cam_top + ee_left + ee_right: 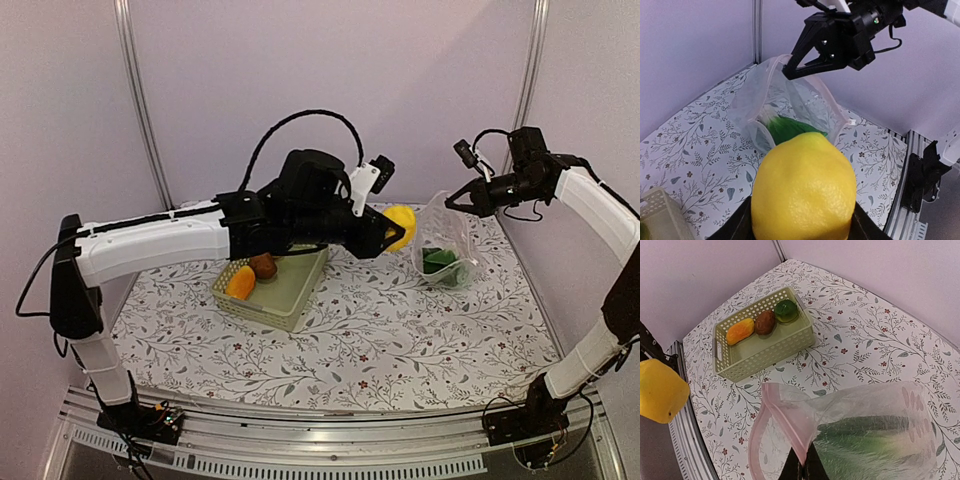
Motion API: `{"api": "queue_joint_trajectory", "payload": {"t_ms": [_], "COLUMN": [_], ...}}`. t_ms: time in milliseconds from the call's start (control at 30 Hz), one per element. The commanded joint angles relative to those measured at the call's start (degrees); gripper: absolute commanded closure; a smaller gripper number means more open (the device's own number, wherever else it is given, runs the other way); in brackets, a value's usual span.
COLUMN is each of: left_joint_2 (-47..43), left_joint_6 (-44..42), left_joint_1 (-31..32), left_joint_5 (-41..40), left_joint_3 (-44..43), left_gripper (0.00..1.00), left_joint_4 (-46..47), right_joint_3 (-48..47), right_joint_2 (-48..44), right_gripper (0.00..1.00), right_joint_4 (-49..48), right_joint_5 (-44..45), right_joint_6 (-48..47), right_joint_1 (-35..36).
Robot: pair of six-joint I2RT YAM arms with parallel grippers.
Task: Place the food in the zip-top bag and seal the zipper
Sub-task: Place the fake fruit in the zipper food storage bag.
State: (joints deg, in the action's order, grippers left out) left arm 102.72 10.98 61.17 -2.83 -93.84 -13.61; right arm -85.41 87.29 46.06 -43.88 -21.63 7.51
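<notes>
left gripper (393, 233): my jaws clamped on the yellow lemon (802, 190), in the air near the bag mouth
right gripper (788, 71): my jaws pinched together on the zip-top bag (790, 112) rim at the zipper (785, 422), mouth held up
in bag: green bok choy (865, 440)
basket (765, 357): orange piece (740, 331), brown piece (765, 322), green piece (786, 310)

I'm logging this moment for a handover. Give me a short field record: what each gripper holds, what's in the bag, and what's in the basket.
left gripper: shut on yellow lemon, held aloft near the bag
right gripper: pinching zip-top bag at its mouth edge, holding it up
zipper: unsealed, mouth open
bag contents: bok choy
basket: orange piece, brown piece, green piece
</notes>
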Motion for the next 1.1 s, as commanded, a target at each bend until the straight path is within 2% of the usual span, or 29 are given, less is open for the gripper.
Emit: {"api": "queue_joint_trajectory", "payload": {"t_ms": [0, 167, 500, 867, 1067], "left_joint_2": [4.98, 12.72, 25.36, 30.82, 34.13], "left_joint_6": [-1.10, 3.22, 13.12, 17.59, 21.87], "left_joint_1": [2.12, 2.73, 2.30, 0.95, 0.46], "left_joint_5": [6.67, 6.99, 3.01, -2.72, -6.46], "left_joint_3": [-3.73, -11.37, -28.22, -31.52, -34.75], "left_gripper": [0.53, 0.55, 0.57, 0.57, 0.50], "left_joint_4": [8.19, 8.22, 2.05, -0.39, 0.64], "right_joint_3": [-2.19, -2.31, -2.74, -2.28, -0.69], "right_joint_2": [0.59, 0.43, 0.21, -0.87, -0.98], "right_gripper": [1.00, 1.00, 1.00, 1.00, 1.00], "right_joint_4": [0.78, 0.70, 0.52, 0.02, -0.77], "right_joint_5": [-1.09, -1.51, -1.58, -2.73, -4.27], "right_joint_6": [0.75, 1.47, 2.26, 3.57, 4.26], "right_joint_1": [0.32, 0.48, 0.78, 0.80, 1.01]}}
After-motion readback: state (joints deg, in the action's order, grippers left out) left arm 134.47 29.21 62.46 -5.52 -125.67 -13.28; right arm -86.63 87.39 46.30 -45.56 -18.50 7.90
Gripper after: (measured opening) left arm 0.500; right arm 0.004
